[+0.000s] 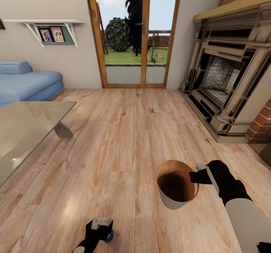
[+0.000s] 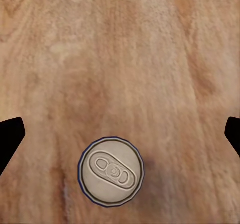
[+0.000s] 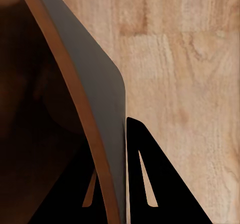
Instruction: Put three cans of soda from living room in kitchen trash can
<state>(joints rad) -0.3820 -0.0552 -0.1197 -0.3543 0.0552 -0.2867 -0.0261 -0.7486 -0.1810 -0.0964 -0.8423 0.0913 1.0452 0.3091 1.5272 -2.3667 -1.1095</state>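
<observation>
The left claw [image 1: 101, 228] hangs low over the wood floor [image 1: 124, 132], at the near edge of the head view. Its two fingers [image 2: 10, 136] are spread wide, and nothing is between them. A can of soda [image 2: 110, 171] stands upright on the floor right under this claw. In the left wrist view its silver top with the pull tab faces up, and the fingers are well apart from it on both sides. In the head view only a small bit of the can peeks out beside the claw.

A little farther on, to the right, the right claw [image 1: 196, 175] holds the trash can [image 1: 175, 200] by its rim. The right wrist view shows one finger inside the bin and one finger [image 3: 150, 184] outside, pinching the wall. The bin is tipped, so its brown inside shows. No cans can be seen in it.

Farther away on the left is a glass coffee table [image 1: 26, 128], and behind it a blue sofa [image 1: 26, 83]. On the right stands a brick fireplace [image 1: 226, 76]. At the far end of the floor is a glass door [image 1: 133, 34] with a garden outside. A white shelf [image 1: 45, 23] hangs on the wall above the sofa.
</observation>
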